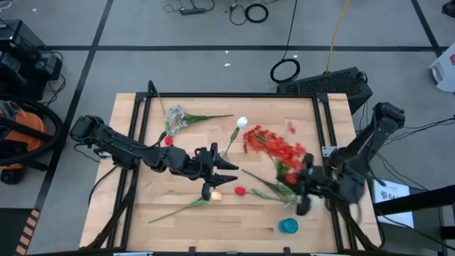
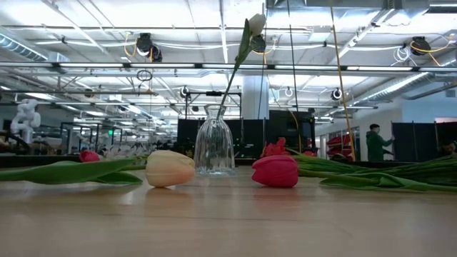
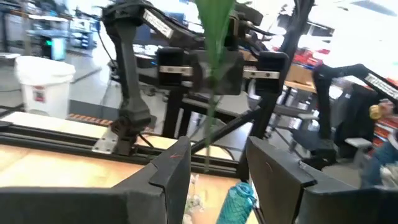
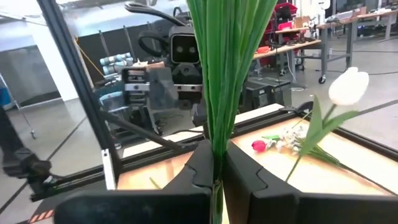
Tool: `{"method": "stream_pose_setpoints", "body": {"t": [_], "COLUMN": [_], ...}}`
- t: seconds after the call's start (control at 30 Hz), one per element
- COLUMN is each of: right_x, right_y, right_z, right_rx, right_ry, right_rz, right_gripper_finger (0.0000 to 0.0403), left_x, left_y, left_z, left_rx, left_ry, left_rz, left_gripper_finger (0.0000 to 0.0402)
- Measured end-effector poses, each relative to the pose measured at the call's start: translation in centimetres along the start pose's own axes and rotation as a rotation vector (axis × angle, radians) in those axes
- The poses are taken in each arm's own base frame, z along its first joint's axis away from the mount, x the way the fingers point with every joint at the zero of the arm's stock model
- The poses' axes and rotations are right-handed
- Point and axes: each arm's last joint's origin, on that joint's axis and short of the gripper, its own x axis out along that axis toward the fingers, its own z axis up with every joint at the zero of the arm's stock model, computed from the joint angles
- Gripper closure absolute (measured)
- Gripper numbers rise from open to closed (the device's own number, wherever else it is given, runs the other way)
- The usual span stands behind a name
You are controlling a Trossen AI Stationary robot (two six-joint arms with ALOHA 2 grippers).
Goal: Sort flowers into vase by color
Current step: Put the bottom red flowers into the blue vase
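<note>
A clear glass vase stands mid-table and holds a white tulip by its stem. A peach tulip and a red tulip bud lie on the wood. A second red bud and a pale bluish-white spray lie farther back on the left. My left gripper is open beside the vase and touches nothing. My right gripper is shut on the red clustered blooms. My right gripper pinches the green stems of the red clustered blooms between its two fingers. The long leaves run out past the fingertips. The red heads spread toward the table's middle. Whether the bunch is lifted clear of the table, I cannot tell.
A small teal vase stands near the near edge, right of centre. Loose green stems lie across the table's right side. A black frame runs around the tabletop. A person stands far off in the room.
</note>
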Motion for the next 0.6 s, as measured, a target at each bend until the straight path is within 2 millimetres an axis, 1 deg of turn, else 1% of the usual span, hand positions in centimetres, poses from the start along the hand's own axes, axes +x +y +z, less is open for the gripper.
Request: {"method": "stream_pose_setpoints", "body": {"t": [0.13, 0.23, 0.3, 0.4, 0.5, 0.6], "right_x": [-3.0, -4.9, -6.0, -7.0, -7.7, -8.3], "right_y": [1.1, 2.0, 2.5, 3.3, 4.0, 4.6], "right_z": [-0.6, -1.5, -2.2, -3.4, -4.4, -5.7], "right_rx": [0.028, 0.054, 0.069, 0.083, 0.080, 0.059], "right_ry": [0.000, 0.005, 0.014, 0.030, 0.040, 0.035], "right_rz": [0.005, 0.019, 0.040, 0.076, 0.102, 0.097], "right_gripper_finger": [0.0399, 0.0399, 0.0399, 0.0399, 0.0399, 0.0399], "left_x": [-0.3, -0.6, -0.4, 1.0, 3.1, 4.9], "left_y": [-1.2, -2.3, -3.3, -5.3, -7.2, -8.4], "left_z": [-0.2, -0.3, -0.4, -0.5, -1.1, -1.4], "left_rx": [-0.004, -0.012, -0.026, -0.032, 0.038, 0.049], "left_ry": [-0.023, -0.047, -0.057, -0.068, -0.057, -0.069], "left_rz": [0.085, 0.130, 0.159, 0.167, 0.165, 0.190], "left_gripper_finger": [0.0240, 0.0240, 0.0240, 0.0240, 0.0239, 0.0239]}}
